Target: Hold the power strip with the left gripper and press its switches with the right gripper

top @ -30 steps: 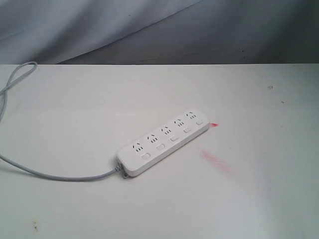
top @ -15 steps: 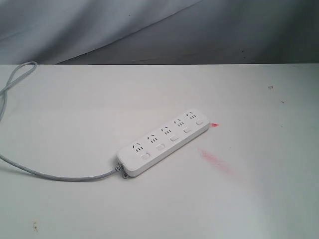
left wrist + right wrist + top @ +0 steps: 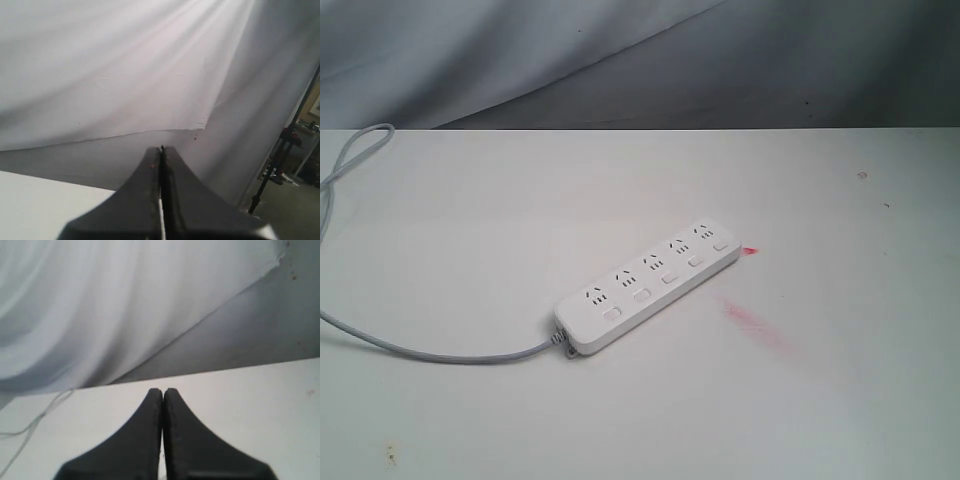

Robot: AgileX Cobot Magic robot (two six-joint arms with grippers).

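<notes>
The white power strip [image 3: 648,283] lies slantwise on the white table [image 3: 820,400] in the exterior view, sockets and switches facing up. Its grey cord [image 3: 420,350] leaves the near-left end and runs off to the left. Neither arm shows in the exterior view. In the left wrist view my left gripper [image 3: 161,149] is shut with nothing in it, pointing at the grey backdrop above the table's edge. My right gripper [image 3: 163,390] is shut and empty too, aimed across bare tabletop. The strip is out of both wrist views.
A red smear [image 3: 752,327] and a small red mark [image 3: 750,250] stain the table right of the strip. The cord loops at the far left [image 3: 360,150]; the same cord [image 3: 30,427] shows in the right wrist view. A grey cloth backdrop [image 3: 620,60] hangs behind; a black stand [image 3: 280,160] is beside it.
</notes>
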